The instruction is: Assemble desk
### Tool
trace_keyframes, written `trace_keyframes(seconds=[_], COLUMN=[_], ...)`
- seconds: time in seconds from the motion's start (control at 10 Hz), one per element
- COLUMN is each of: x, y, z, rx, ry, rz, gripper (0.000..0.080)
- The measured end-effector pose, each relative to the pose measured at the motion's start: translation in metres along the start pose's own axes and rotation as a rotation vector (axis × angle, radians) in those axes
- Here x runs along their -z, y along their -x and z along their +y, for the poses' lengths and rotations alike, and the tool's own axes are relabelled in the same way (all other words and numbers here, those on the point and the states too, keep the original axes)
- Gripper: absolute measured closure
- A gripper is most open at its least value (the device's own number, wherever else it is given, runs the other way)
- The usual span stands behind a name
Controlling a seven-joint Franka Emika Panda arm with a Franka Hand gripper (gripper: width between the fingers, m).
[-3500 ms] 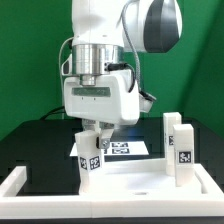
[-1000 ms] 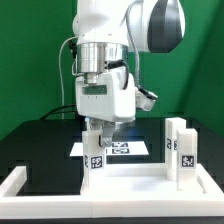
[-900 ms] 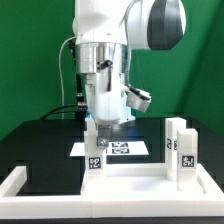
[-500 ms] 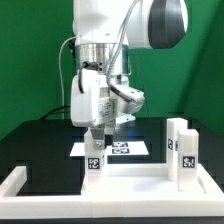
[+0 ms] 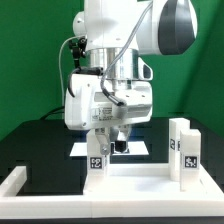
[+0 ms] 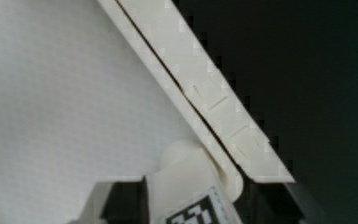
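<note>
The desk slab (image 5: 135,178) lies flat at the front, white with a raised rim. One white leg (image 5: 97,155) with a black-and-white marker stands upright on its corner at the exterior view's left. My gripper (image 5: 100,138) comes straight down on this leg and is open around its top. Two more legs (image 5: 182,150) stand upright at the slab's right end. In the wrist view the leg (image 6: 197,185) shows between my dark fingers (image 6: 126,205), over the slab (image 6: 69,100) and its rim (image 6: 208,95).
The marker board (image 5: 130,147) lies on the black table (image 5: 40,145) behind the slab. The white frame (image 5: 20,180) borders the table at the front and left. A green backdrop stands behind the arm.
My wrist has turned about its vertical axis over the leg at the left corner. The leg stays upright but has shifted a little to the right. The slab and the two right legs have also shifted a little to the right.
</note>
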State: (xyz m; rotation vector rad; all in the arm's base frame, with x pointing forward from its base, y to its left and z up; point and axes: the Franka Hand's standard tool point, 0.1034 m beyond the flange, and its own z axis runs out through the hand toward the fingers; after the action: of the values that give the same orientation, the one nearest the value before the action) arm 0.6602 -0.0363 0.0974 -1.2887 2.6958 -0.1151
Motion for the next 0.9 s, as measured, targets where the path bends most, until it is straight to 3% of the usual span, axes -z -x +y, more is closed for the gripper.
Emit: trace_keyframes(seconds=[0.1, 0.2, 0.4, 0.6, 0.9], x=[0.000, 0.004, 0.049, 0.072, 0.067], y=[0.000, 0.005, 0.028, 0.036, 0.035], z=[0.000, 0.000, 0.003, 0.004, 0.005], rx=[0.018, 0.023, 0.063, 0.066, 0.070], ry=[0.000, -0.005, -0.030, -0.034, -0.034], rz=[0.000, -0.006, -0.071, -0.105, -0.099], gripper=[0.0458, 0.0458, 0.0202, 0.0161, 0.0151])
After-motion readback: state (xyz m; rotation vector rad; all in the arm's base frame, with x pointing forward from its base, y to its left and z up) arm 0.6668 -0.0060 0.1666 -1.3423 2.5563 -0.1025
